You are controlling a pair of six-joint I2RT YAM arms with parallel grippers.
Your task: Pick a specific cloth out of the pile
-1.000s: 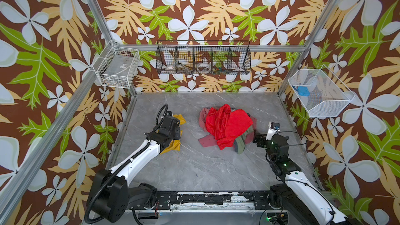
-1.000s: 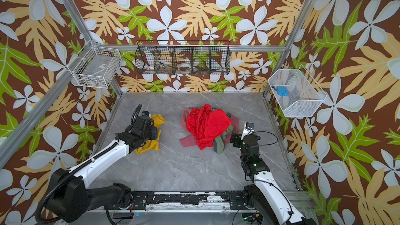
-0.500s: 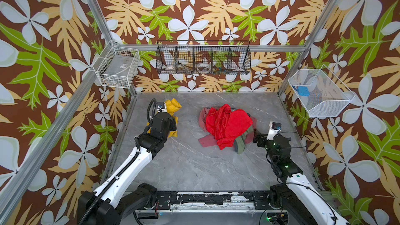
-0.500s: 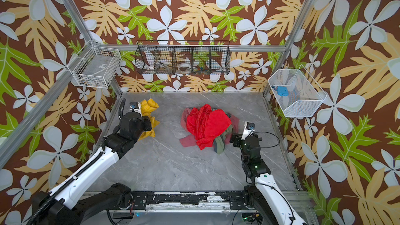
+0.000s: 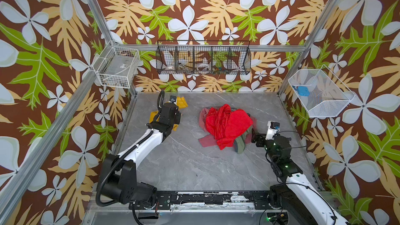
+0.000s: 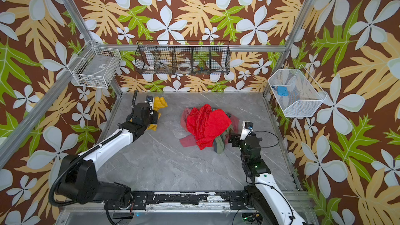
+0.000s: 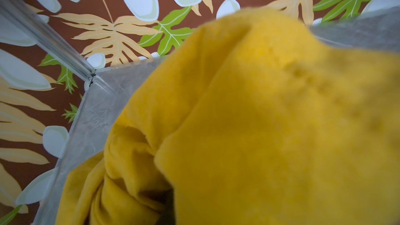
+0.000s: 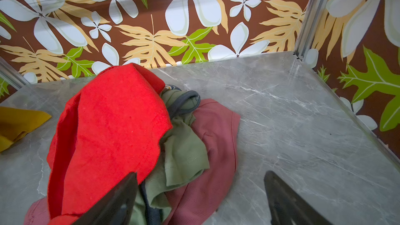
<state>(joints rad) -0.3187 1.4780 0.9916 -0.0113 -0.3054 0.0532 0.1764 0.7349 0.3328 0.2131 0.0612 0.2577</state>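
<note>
Grey marble table (image 5: 184, 165) fills both top views; the mustard-yellow cloth (image 5: 182, 103) hangs bunched from the left tool (image 5: 175, 108), which is clamped on it near the back-left corner, well apart from the pile (image 5: 227, 124). In the left wrist view, yellow fabric covers that tool. In the right wrist view, the right tool (image 8: 201, 200) gapes wide and empty beside the pile.

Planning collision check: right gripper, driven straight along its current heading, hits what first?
Probably the heap of soft cloths, at its dusty pink fabric cloth lying just ahead between the open fingers of the right gripper; gap unclear.
</note>
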